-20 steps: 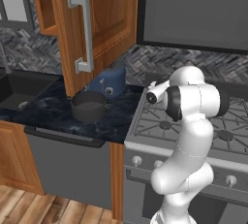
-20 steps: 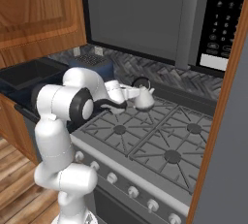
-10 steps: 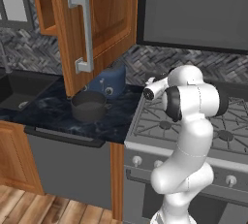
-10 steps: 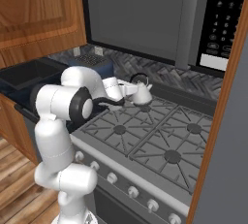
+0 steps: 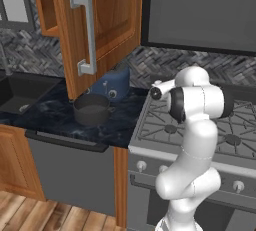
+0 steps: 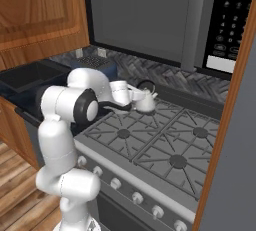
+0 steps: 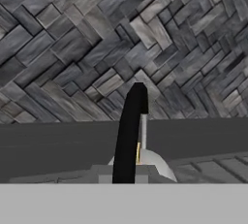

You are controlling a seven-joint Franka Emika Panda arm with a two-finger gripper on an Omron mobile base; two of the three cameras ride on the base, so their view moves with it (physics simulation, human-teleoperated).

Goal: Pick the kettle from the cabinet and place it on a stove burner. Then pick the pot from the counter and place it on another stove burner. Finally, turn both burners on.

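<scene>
The small white kettle [image 6: 146, 102] sits at the back left of the grey stove [image 6: 150, 175], low over the rear left burner grate; whether it touches the grate I cannot tell. My gripper [image 6: 136, 95] is shut on its thin black arched handle [image 6: 145, 83]. In the hand view that handle [image 7: 129, 136] rises up the middle, with the white kettle body [image 7: 152, 162] below it. The dark grey pot [image 5: 91, 109] stands on the dark marbled counter [image 5: 45, 117], left of the stove [image 5: 165, 132]. The front left burner [image 6: 123, 133] is bare. The wooden cabinet door [image 5: 97, 20] hangs open above the pot.
A blue toaster [image 5: 112, 84] stands behind the pot against the tiled backsplash [image 5: 25, 55]. A dark sink [image 5: 20, 90] lies at the counter's left end. A microwave panel [image 6: 232, 20] hangs above the stove's right side. Knobs [image 6: 136, 197] line the stove front.
The hand and kettle have barely shifted over the rear left of the stove; the kettle sits a touch lower than half a second ago.
</scene>
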